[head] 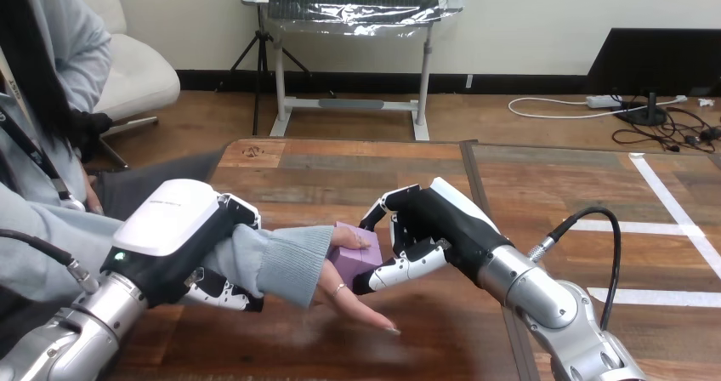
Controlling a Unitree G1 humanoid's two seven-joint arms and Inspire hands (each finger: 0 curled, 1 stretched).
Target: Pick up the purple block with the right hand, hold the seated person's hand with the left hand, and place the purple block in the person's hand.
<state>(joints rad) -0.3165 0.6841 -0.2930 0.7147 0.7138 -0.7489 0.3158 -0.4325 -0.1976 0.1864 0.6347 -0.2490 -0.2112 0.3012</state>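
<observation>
I logged the left hand (183, 236) clamped over the person's sleeved forearm (246, 258), fingers curled under it. The person's hand (353, 300) held the block above the table (340, 168), thumb over its top. The right hand (442, 228) pinched the block's right side, fingers on top, thumb below.

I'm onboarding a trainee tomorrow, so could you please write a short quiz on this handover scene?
1. True or false: the purple block lies alone on the table, away from every hand.
2. What does the left hand grip? A) the person's sleeved forearm B) the block C) the table's edge
3. Fill in: the ____ hand pinches the block in the person's hand.
Key: 1 false; 2 A; 3 right hand.
</observation>
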